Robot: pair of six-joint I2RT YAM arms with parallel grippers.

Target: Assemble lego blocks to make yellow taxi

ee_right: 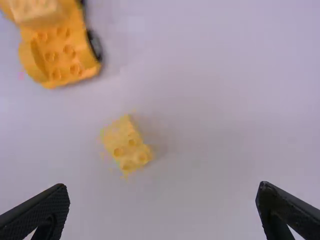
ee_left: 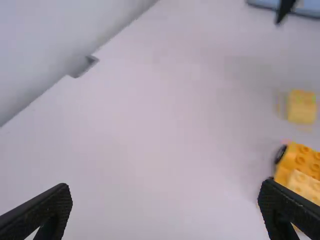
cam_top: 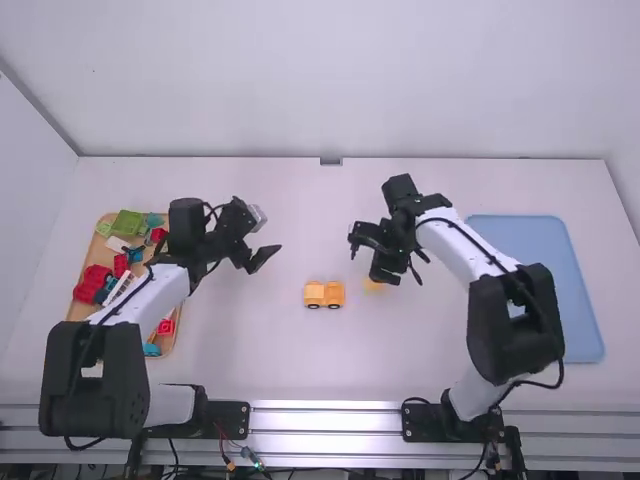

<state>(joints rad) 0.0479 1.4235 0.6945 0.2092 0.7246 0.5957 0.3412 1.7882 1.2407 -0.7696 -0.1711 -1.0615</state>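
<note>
where the tan tray (cam_top: 78, 312) sits, blocks (cam_top: 91, 285) (some red) lie inside.

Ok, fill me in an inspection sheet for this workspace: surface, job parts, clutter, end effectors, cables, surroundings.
Surface: white table, no spills or damage seen.
Job's things: wheeled yellow vehicle standing on its wheels; loose yellow block to its right, not attached.
Clutter: mixed-colour bricks piled in the tan tray, left; blue tray, right.
Grippers: left end effector open, holding nothing; right end effector open, holding nothing.
Cables: black cables along both arms; thin coloured wires by the front rail.
Surroundings: pale walls behind and at left.
</note>
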